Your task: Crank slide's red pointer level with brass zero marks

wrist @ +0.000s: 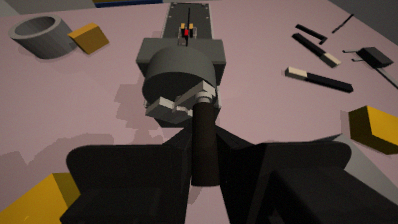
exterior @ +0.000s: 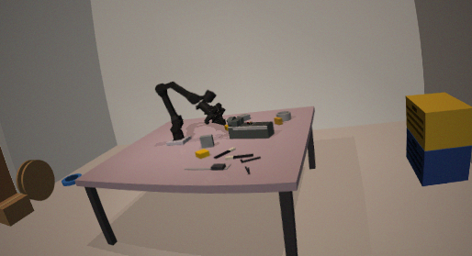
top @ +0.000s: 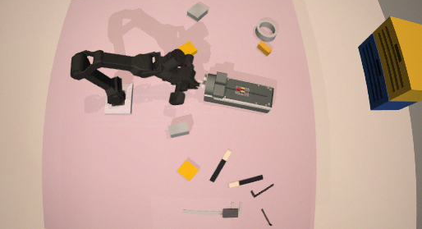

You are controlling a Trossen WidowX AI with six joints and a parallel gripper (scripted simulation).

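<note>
The machine (top: pixel 256 99) (exterior: pixel 251 132) (wrist: pixel 175 62) is a long dark grey box with a round housing at the end nearest the arm. Its red pointer (top: pixel 238 89) (wrist: pixel 186 33) sits in the top slot, slightly to the crank side of the two brass marks (top: pixel 243 89) (wrist: pixel 191 27), not level with them. The pale crank arm (wrist: pixel 192 96) slants up to the right in the wrist view, ending at the dark brown handle (wrist: pixel 203 150). My gripper (top: pixel 199 85) (wrist: pixel 201 127) is shut on this handle. The fingers hide part of the handle's sides.
A grey ring (top: pixel 266 30) (wrist: pixel 42 36) and orange block (top: pixel 264 48) (wrist: pixel 89 38) lie beyond the machine. A yellow block (top: pixel 189 48) is close beside the gripper. A grey block (top: pixel 179 130), a yellow block (top: pixel 188 170) and several tools lie toward the near side.
</note>
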